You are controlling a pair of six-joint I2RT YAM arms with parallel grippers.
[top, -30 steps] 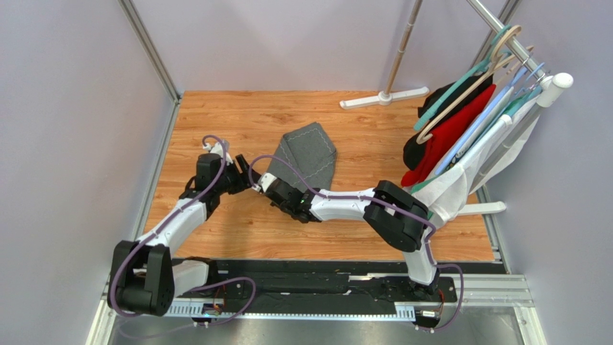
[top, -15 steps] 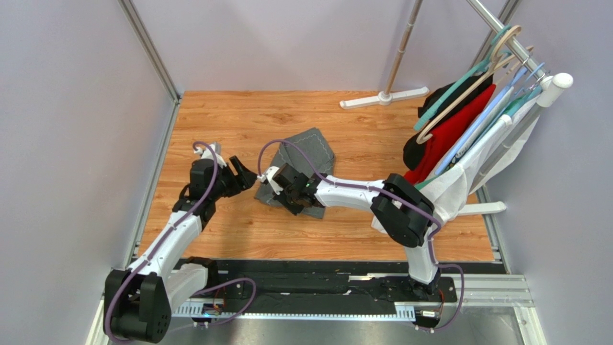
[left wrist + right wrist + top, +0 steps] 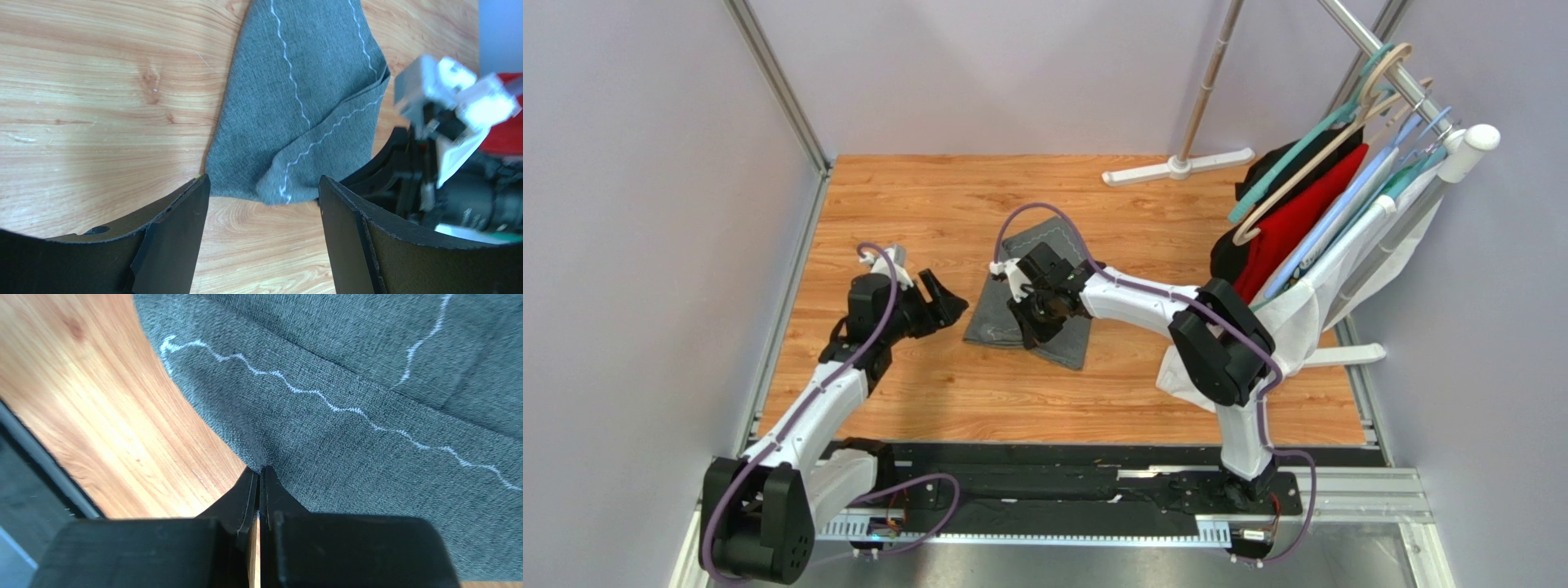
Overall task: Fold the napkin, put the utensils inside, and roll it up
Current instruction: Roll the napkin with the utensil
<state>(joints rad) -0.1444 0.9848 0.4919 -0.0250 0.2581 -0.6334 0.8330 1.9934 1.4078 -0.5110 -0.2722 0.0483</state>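
**A:** What is different from a second ago?

**B:** The right gripper (image 3: 261, 476) has turned, but its fingers have hardly moved. Its body now sits over the middle of the napkin (image 3: 1063, 348). The napkin reaches further toward the arms than it did, with one layer lapped over another.

**A:** Is it holding the cloth?

**B:** Yes. Its fingers are pressed together with the napkin's edge pinched between the tips, right where the cloth meets the wooden table (image 3: 916, 208).

**A:** And the left gripper?

**B:** The left gripper (image 3: 945, 301) hangs just left of the napkin with its fingers apart and nothing between them. From its own camera, the folded corner lies just ahead of the gap without touching either finger.

**A:** So where does that leave the job?

**B:** I judge the fold is under way but not finished. The pale stitched lines cross at an angle, so the edges do not line up yet. The right gripper probably needs to lay its edge flat and square before letting go, or the layers will sit skewed.

**A:** Any utensils?

**B:** None show in any view, so I cannot tell where they are. Placing them and rolling the napkin are not yet done.
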